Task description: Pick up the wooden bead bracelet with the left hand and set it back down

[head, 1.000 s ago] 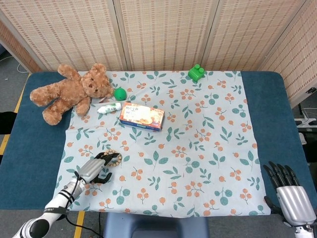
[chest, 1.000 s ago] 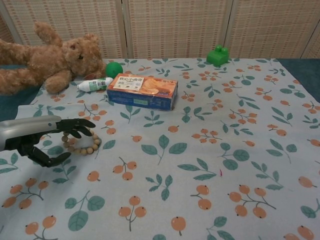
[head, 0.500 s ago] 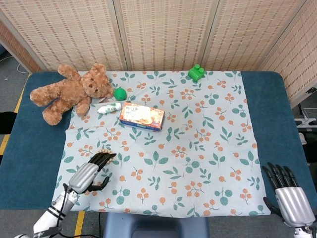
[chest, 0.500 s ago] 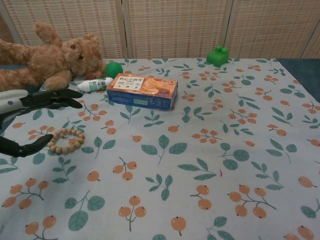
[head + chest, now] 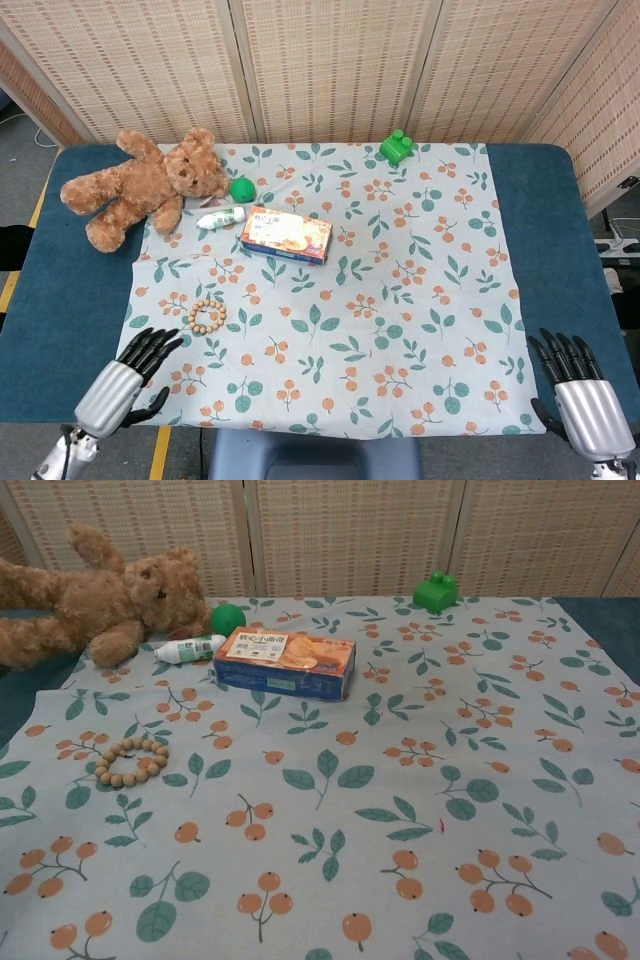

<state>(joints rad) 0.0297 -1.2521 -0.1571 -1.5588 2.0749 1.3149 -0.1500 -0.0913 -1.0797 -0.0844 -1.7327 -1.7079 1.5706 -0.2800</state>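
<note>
The wooden bead bracelet [image 5: 207,316] [image 5: 131,760] lies flat on the floral cloth [image 5: 400,330] near its left side, a small ring of pale beads with nothing touching it. My left hand [image 5: 122,384] hovers at the near left corner of the cloth, well short of the bracelet, empty with its dark fingers spread. At the near right corner my right hand [image 5: 583,407] also holds nothing, fingers apart. Neither hand shows in the chest view.
A brown teddy bear [image 5: 137,186] lies at the far left. Beside it are a green ball [image 5: 242,189], a small white bottle [image 5: 221,217] and an orange snack box [image 5: 286,234]. A green toy block [image 5: 396,147] sits at the far edge.
My left hand has let go of the bracelet and drawn back toward the near left corner. The bracelet now lies free on the cloth, a little left of where it was held.
</note>
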